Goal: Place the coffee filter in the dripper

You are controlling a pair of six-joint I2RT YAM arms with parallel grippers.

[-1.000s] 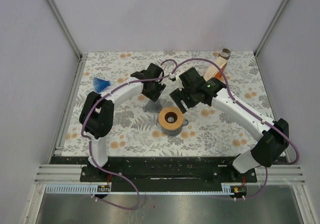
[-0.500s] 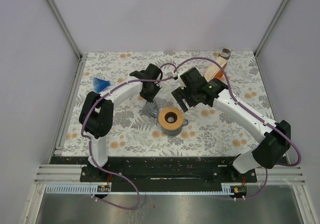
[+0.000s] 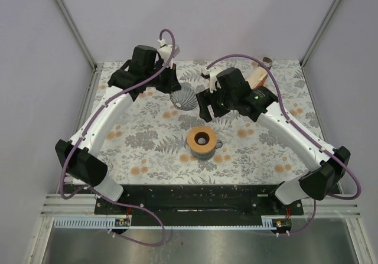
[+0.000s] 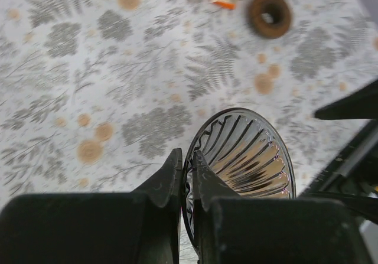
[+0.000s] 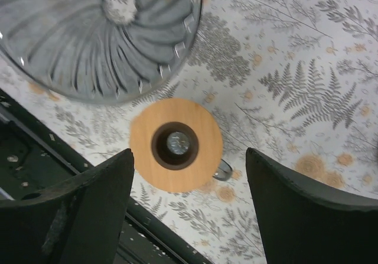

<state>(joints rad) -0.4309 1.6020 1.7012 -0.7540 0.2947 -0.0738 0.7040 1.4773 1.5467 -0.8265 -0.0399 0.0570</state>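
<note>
Above tbl (image 3: 266, 152): dripper (image 4: 248, 157), L end effector (image 4: 187, 157)

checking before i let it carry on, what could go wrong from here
The left gripper pinches the glass dripper by its thin rim only, tilted above the table; it may slip or swing and drop. The open right gripper hovers close beside it, over the wooden ring, so the two arms may bump.

Dripper (image 5: 109, 45) top (right wrist view) beyond edge
</note>
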